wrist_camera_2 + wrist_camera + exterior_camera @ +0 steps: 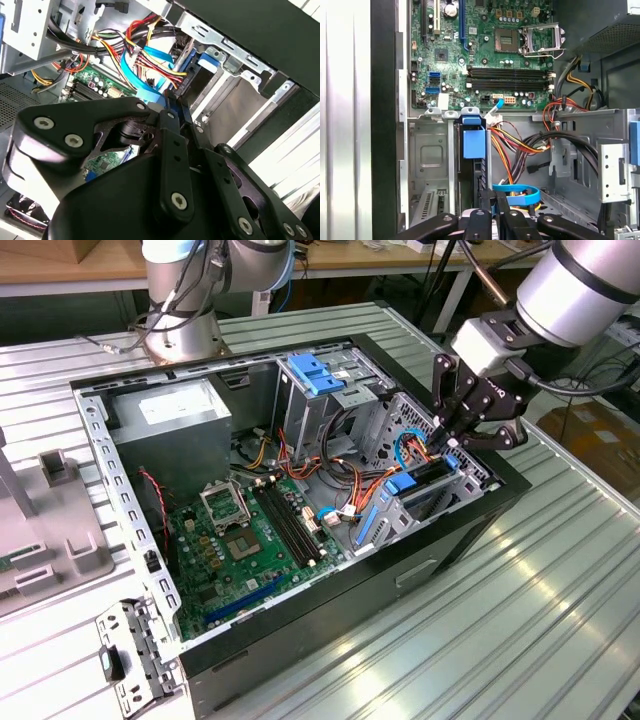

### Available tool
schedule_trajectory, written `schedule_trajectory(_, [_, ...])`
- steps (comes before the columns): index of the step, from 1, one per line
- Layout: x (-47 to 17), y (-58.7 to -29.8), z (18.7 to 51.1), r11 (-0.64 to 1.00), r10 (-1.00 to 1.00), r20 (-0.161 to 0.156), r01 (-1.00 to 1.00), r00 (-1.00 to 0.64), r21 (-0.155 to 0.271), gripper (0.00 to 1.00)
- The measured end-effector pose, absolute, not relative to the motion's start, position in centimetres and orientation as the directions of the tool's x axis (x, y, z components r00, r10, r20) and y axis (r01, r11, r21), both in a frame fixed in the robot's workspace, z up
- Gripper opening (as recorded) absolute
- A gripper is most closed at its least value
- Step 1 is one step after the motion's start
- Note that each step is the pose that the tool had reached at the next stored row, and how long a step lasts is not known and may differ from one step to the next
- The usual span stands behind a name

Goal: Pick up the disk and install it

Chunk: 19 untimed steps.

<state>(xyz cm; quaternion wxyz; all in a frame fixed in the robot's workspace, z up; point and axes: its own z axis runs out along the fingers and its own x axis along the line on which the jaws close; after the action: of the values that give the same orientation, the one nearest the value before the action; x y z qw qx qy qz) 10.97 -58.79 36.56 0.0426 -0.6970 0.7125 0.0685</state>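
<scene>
Gripper (pixel 452 440) was closed empty just above the disk (pixel 432 477), which sat edge-up, mostly down in its cage (pixel 478 475) inside the computer case (pixel 300 630); final seating apparently remained.

No text, label or number can be read. The white sticker (pixel 168 407) on the grey power supply box (pixel 175 440), upper left of the exterior view, is illegible.

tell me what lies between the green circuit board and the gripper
A bundle of red, orange and black cables and a blue latch, seen in the exterior view.
</scene>
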Motion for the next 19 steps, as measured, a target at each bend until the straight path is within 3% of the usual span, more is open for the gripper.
schedule_trajectory(19, [10.3,-59.2,34.6,0.017,-0.987,-0.159,-0.999,-0.023,0.038,0.16])
